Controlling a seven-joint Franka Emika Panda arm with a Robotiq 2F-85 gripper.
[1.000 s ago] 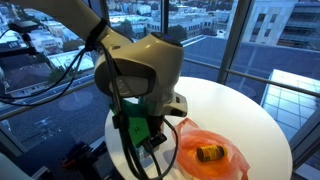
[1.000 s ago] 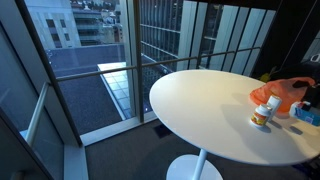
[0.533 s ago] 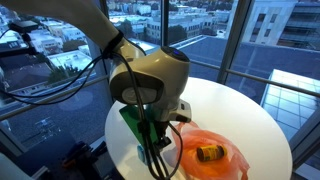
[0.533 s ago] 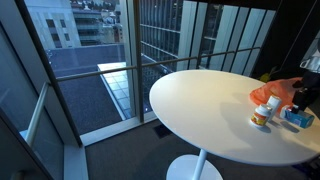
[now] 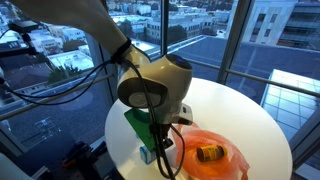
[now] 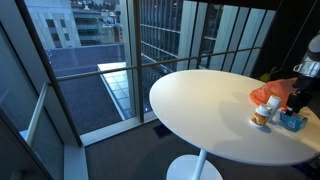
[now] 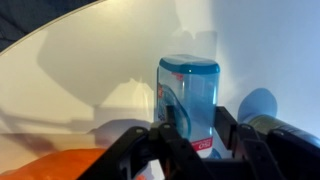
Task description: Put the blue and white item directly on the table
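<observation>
The blue and white item (image 7: 188, 95) is a pale blue box with white and red print. It is between my fingers (image 7: 226, 125) in the wrist view. My gripper (image 7: 202, 132) is opening around its lower part. In both exterior views the box (image 5: 148, 154) (image 6: 292, 121) is low at the white round table (image 5: 235, 110) (image 6: 200, 105), beside the orange plastic bag (image 5: 212, 160) (image 6: 282, 91). I cannot tell whether it touches the tabletop. My gripper (image 5: 152, 140) hangs straight down over it.
The orange translucent plastic bag holds a brown-and-yellow item (image 5: 208, 153). A small white bottle (image 6: 260, 116) stands on the table by the bag. The table edge (image 5: 115, 150) is close to the box. Glass windows and a railing surround the table.
My gripper has moved down with the box in it, bringing it close to the tabletop.
</observation>
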